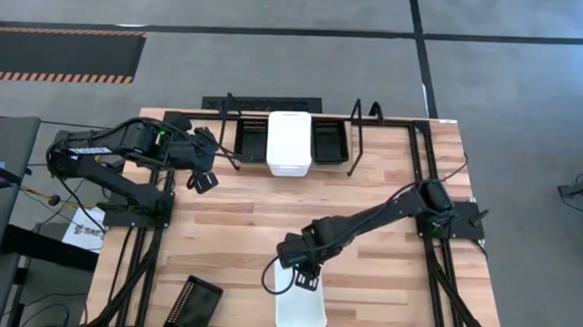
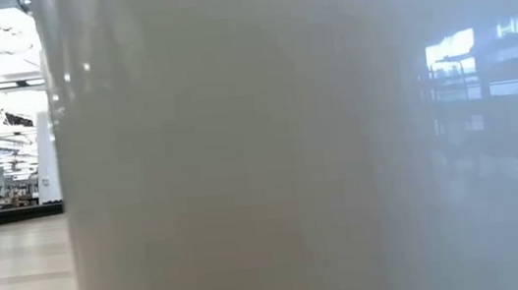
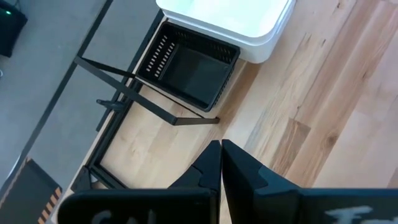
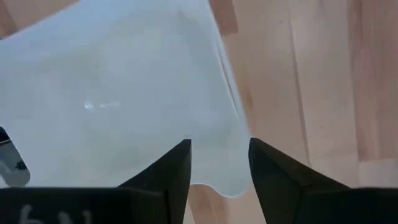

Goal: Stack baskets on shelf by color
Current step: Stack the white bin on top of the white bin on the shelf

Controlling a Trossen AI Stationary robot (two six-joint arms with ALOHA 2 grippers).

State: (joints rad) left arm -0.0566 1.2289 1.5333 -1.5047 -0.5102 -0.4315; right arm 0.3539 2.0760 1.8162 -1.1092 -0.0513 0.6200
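Currently, right gripper (image 1: 306,280): fingers apart, poised over the rim of the white basket (image 1: 300,308) at the table's near edge.
Left gripper (image 1: 204,179): fingers pressed together, empty, just in front of the shelf (image 1: 362,137).
Shelf contents: 1 white basket (image 1: 289,142) between 2 black baskets (image 1: 251,137).
Stray black basket (image 1: 193,303): near edge, left of the right gripper.
Writing: none legible.

Evenly bright, diffuse overhead light; soft shadows only. Low view blocked by out-of-focus white basket (image 2: 288,141) with window reflections on its right. Right wrist view washed out, blurred.
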